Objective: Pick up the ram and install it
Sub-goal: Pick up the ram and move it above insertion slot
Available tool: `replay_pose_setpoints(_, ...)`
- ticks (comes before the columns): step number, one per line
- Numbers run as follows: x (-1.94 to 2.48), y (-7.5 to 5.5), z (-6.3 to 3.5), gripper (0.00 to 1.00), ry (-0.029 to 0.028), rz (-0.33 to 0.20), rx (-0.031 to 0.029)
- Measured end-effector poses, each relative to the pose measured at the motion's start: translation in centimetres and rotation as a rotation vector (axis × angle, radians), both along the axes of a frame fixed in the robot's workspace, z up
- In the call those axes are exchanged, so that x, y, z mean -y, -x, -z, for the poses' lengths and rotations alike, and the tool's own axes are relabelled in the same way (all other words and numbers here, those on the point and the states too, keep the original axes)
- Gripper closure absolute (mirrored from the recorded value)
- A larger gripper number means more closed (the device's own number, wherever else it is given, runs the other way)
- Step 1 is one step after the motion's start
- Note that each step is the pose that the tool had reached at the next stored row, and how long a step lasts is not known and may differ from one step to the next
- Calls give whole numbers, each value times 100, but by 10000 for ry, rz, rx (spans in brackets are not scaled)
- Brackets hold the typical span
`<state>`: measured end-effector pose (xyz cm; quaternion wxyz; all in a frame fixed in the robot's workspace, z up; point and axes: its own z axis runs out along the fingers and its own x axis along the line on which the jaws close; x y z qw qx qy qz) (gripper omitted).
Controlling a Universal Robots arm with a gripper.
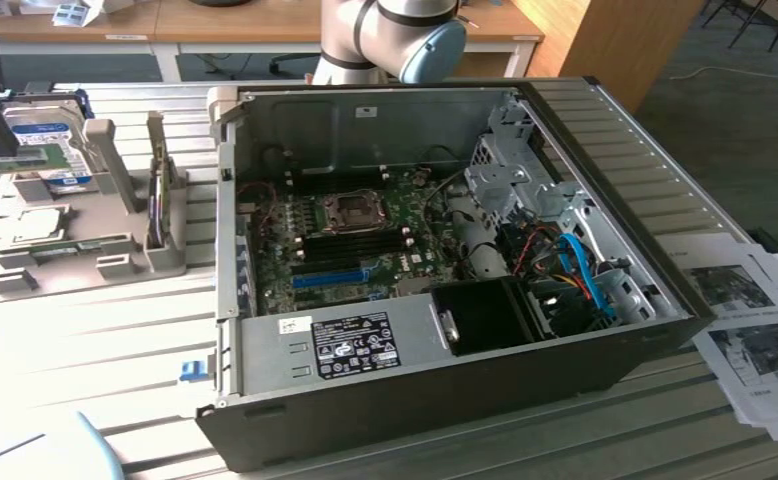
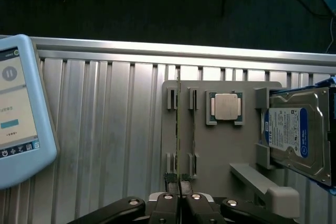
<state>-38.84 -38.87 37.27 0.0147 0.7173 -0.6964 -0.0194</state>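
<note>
The gripper [image 2: 180,181] pinches the ram [image 2: 179,129], a thin dark stick (seen edge-on) in the grey holder [image 2: 220,150].

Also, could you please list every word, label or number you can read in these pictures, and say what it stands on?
No text is clear enough to quote.
Blue label on the hard drive: print too small to read.
Screen of the tablet: text blurred.
Black and white sticker in the computer case: too small.
Printed sheets beside the case: too small.
The ram: no marking can be made out.
</note>
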Motion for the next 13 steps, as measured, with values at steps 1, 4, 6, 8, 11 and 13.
replay_pose_setpoints(1, 0, 0, -12, 89, 0, 1, 0)
replay_pose_setpoints(4, 0, 0, -46, 89, 0, 0, 0)
replay_pose_setpoints(6, 0, 0, -69, 89, 0, 0, 0)
replay_pose_setpoints(8, 0, 0, -90, 89, 0, 0, -1)
replay_pose_setpoints(11, 0, 0, -121, 89, 0, 0, 0)
replay_pose_setpoints(13, 0, 0, -144, 89, 0, 0, 0)
